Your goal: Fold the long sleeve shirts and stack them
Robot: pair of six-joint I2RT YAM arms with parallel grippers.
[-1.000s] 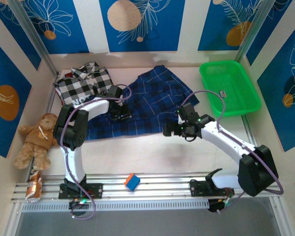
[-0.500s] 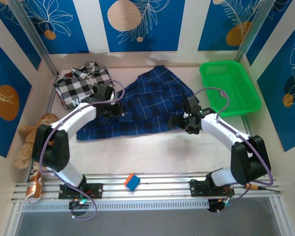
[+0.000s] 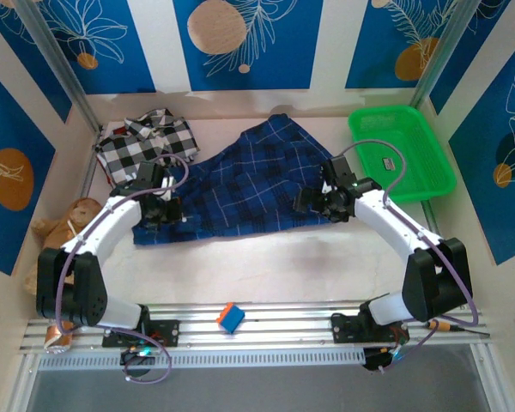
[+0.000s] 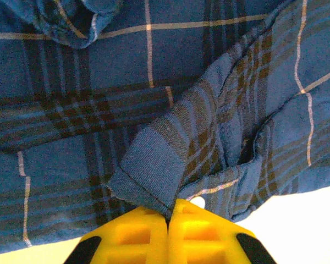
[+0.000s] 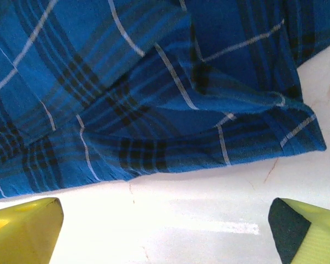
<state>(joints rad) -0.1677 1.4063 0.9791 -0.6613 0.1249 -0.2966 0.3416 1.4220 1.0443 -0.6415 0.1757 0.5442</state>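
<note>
The dark blue plaid shirt (image 3: 249, 180) lies spread across the middle of the tabletop (image 3: 266, 266), rumpled, reaching from left of centre up toward the top of the overhead view. The black-and-white checked shirt (image 3: 146, 146) sits bunched in the upper left, its edge touching or just beside the blue one; from here I cannot tell which.

The left fingers (image 3: 159, 213) are raised above the table at the blue shirt's lower left corner. Close up, those yellow left fingers (image 4: 154, 234) are pressed together at the bottom of the frame, pinching a folded, hemmed edge of the plaid shirt (image 4: 154, 165), which rises out of the pinch toward the middle of the frame. A little bare tabletop (image 4: 297, 220) shows at the lower right.

The right fingers (image 3: 307, 199) are at the shirt's right edge, right of centre. In their own view the right fingers (image 5: 22, 228) stand wide, one tip in each bottom corner, holding nothing. Pale tabletop (image 5: 198, 214) lies between them, and the shirt's wrinkled edge (image 5: 154, 110) fills the upper part, just beyond the tips and not touching them.

A green basket (image 3: 395, 137) sits at the upper right, well apart from the shirts. A brown teddy bear (image 3: 56, 227) lies at the far left, partly behind the left arm.
</note>
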